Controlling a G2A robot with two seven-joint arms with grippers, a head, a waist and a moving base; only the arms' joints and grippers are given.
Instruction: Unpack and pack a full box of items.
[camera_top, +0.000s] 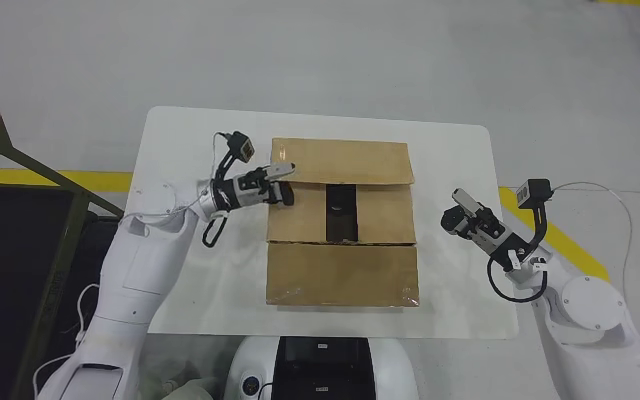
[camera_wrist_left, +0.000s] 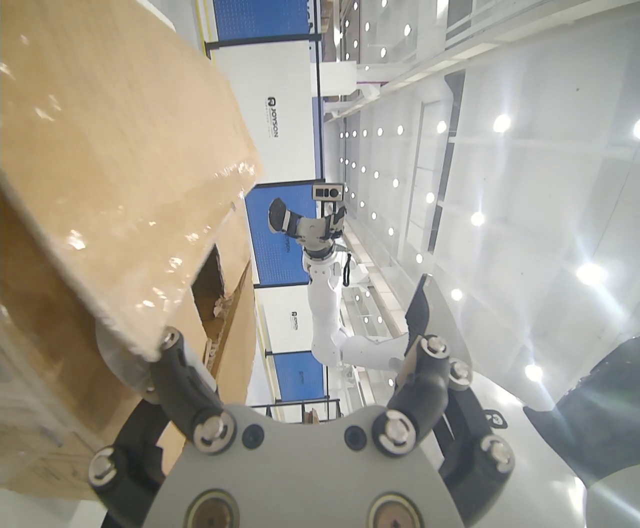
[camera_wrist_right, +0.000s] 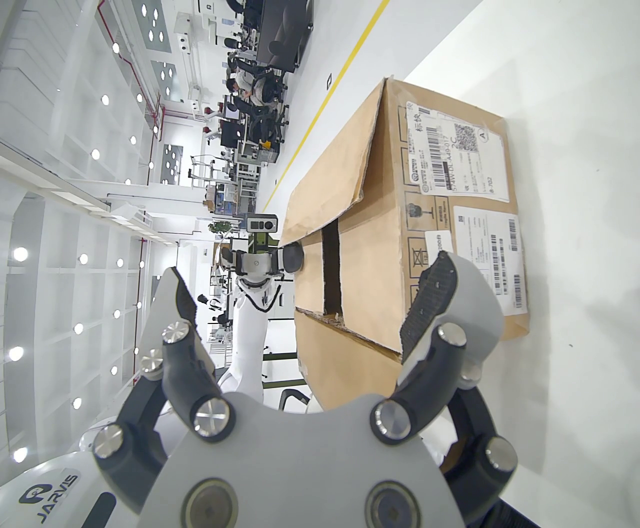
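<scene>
Cardboard box (camera_top: 385, 215) sits mid-way on the white table (camera_top: 450, 150).

Near to far in top view:
- Near flap (camera_top: 342, 275) on the 6 o'clock side, splayed toward the robot.
- Inner flaps w/ one dark slot (camera_top: 341, 212) btwn them; the slot's long axis runs 12–6.
- Far flap (camera_top: 342, 160) on the 12 o'clock side, partly lifted in the right wrist view. Its hinge line runs 9–3.

Left gripper (camera_top: 284, 183) is at the box's 9 o'clock edge, right by the far flap's corner, so the box lies at 3 o'clock from it. Jaws are spread wide. In the left wrist view one finger (camera_wrist_left: 117, 360) sits against the flap corner and the other finger (camera_wrist_left: 425, 310) stands free in air, so nothing is clamped.

Right gripper (camera_top: 457, 210) is well apart from the box, out at its 3 o'clock, w/ the box at 9 o'clock from it. Jaws are spread, nothing held.

Judgement: the left arm is nearer, so the next move prob. works the far flap about its 9–3 hinge.

Count: 1 box, 2 outer flaps, 1 slot, 2 grippers. Contents can't be told through the slot.
</scene>
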